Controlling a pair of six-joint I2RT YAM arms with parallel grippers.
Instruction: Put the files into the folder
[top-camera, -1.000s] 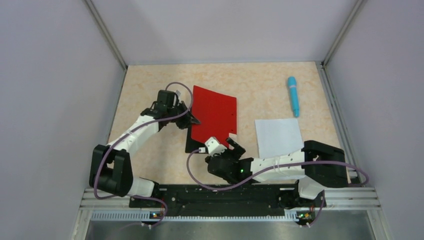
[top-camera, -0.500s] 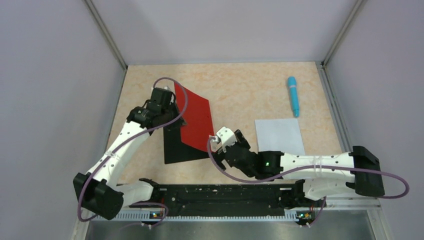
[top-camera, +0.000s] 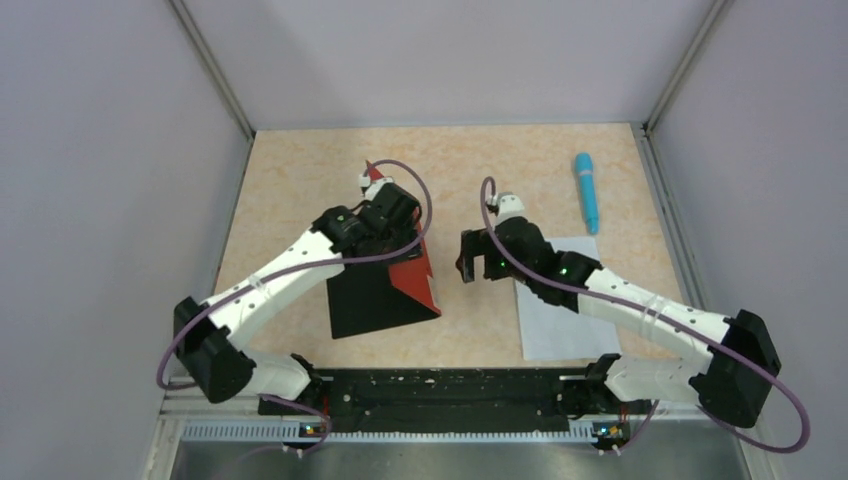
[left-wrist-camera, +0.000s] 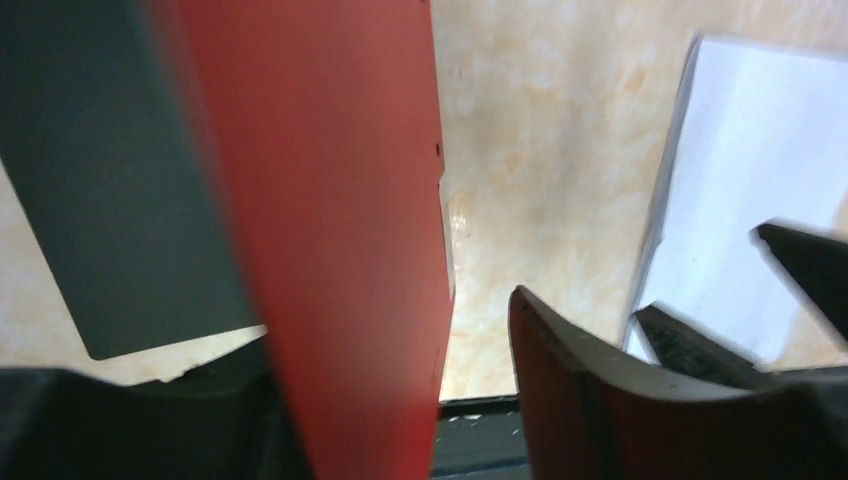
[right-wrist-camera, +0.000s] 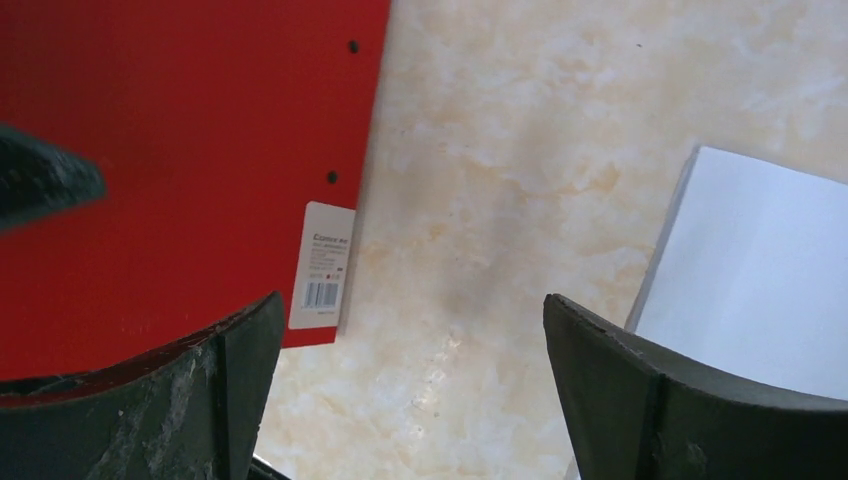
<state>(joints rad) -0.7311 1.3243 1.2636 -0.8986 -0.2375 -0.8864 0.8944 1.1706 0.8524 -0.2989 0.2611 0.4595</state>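
Left fingers (left-wrist-camera: 585, 395) straddle the folder's (left-wrist-camera: 340, 220) raised red cover

Light is bright, even and diffuse from above, casting soft faint shadows on the table (top-camera: 290, 180); the folder (left-wrist-camera: 340, 250) is blurred close to the left wrist lens, other views sharper.

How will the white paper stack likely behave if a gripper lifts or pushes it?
The paper stack lies completely flat on the table and looks thick, so it would probably droop little when held by one edge. Its edge shows clear height, but pinching it from above may be hard. On this smooth table it likely slides easily.
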